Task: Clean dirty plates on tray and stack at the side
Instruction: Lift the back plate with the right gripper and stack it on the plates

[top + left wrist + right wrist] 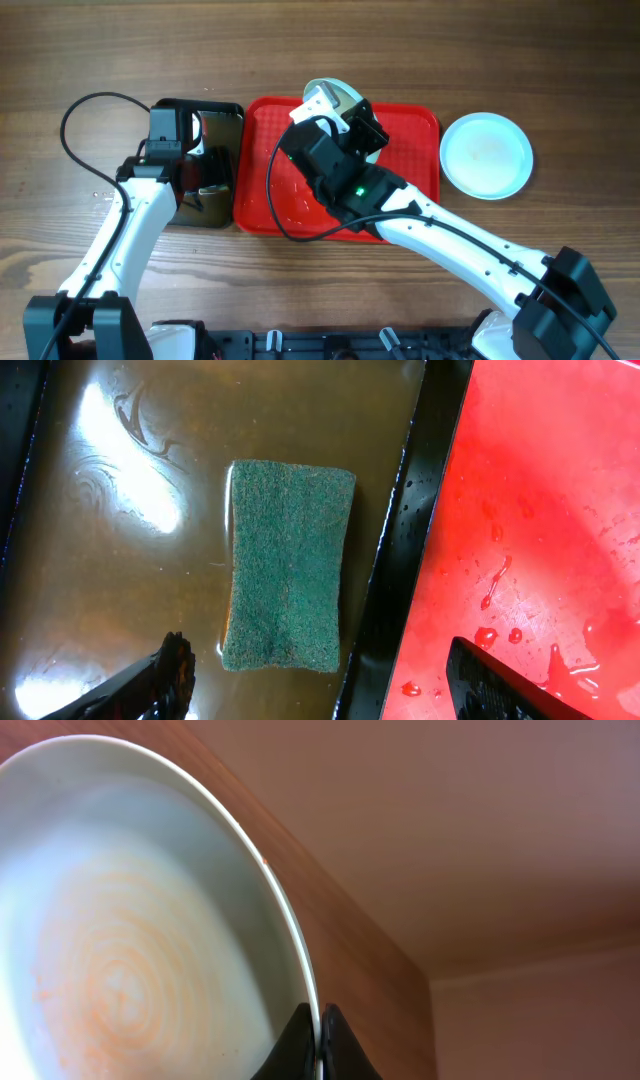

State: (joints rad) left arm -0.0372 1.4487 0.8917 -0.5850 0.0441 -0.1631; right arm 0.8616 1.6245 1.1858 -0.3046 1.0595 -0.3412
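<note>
Overhead straight down, wrist views close; left shares the tray (540, 510)

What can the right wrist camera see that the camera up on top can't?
Only the right wrist camera shows the faint orange rings smeared inside the held plate, and the right gripper pinching its rim up close. Only the overhead camera shows the red tray, the black tray beside it, and a second plate lying on the table to the red tray's right. Both show the held plate and the right gripper, though from above only a bit of that plate peeks out.
</note>
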